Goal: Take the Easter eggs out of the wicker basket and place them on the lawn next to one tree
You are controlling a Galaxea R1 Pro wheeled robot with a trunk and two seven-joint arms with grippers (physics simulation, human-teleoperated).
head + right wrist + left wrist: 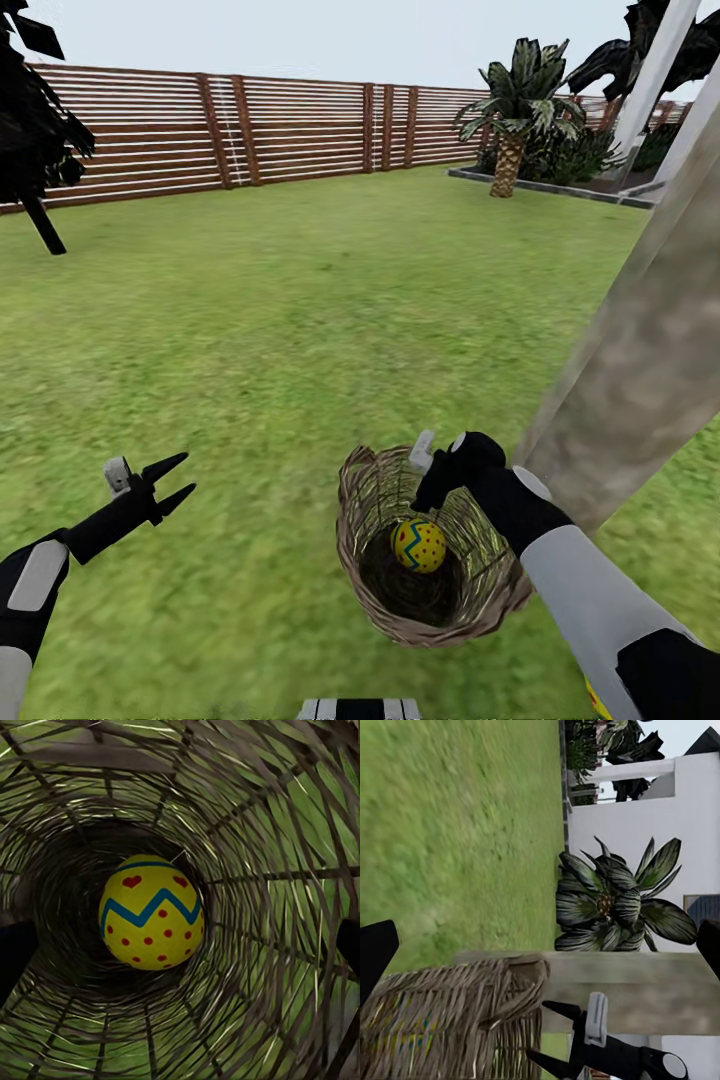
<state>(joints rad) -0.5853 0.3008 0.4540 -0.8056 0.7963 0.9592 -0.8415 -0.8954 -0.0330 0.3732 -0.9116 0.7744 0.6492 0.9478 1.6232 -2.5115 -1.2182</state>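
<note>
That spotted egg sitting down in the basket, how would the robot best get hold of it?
Probably straight down through the open mouth of the wicker basket, since the woven walls block every side. The egg lies at the bottom with its rounded flanks free, so the fingers would best close across its widest middle. The right gripper already hangs over the rim, looking down at it.

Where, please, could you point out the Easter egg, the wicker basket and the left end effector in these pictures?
Easter egg [151, 913]: right wrist view, on its blue zigzag band.
Wicker basket [362, 560]: head view, on its woven outer wall.
Left end effector [176, 482]: head view, midway between its open fingertips.
</note>
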